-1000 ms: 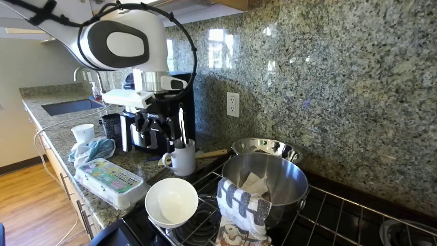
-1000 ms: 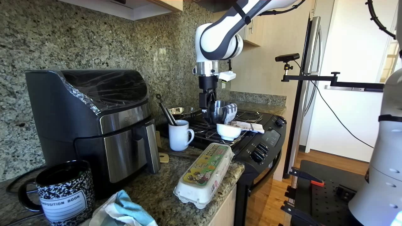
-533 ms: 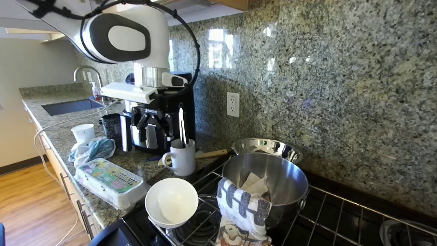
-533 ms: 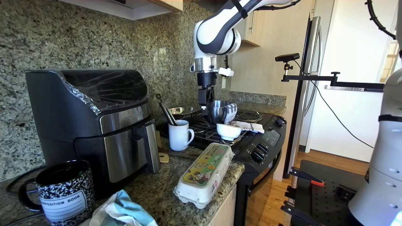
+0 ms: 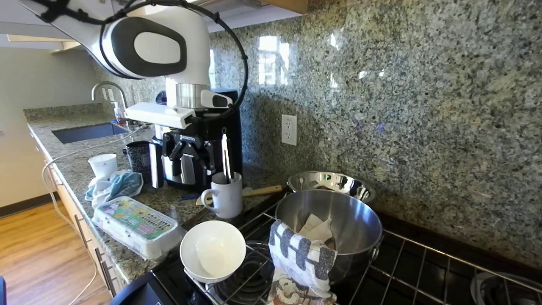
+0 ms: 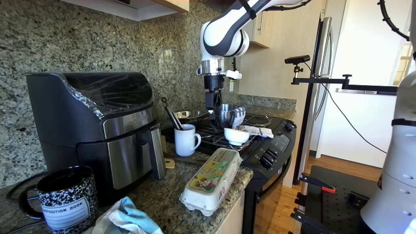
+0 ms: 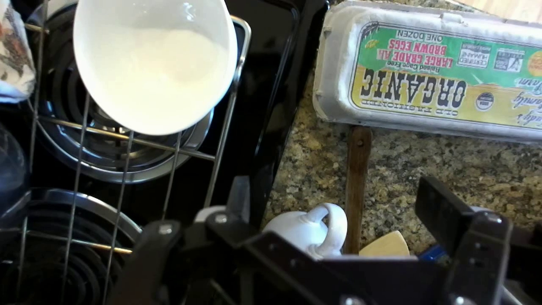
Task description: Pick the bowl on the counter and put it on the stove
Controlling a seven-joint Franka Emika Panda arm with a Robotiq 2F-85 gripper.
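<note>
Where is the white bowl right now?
In the wrist view, the white bowl sits upper left, on the stove, left of the egg carton.

1. In an exterior view, the counter carries an air fryer at left, a speckled mug and a cloth at lower left.
2. Near centre it carries a white mug, and at lower middle, an egg carton.
3. The stove, right of centre, carries a white bowl and a steel pot.

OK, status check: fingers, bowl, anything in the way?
Fingers open, empty. Bowl resting on the stove. White mug close by, possibly in the way.
</note>
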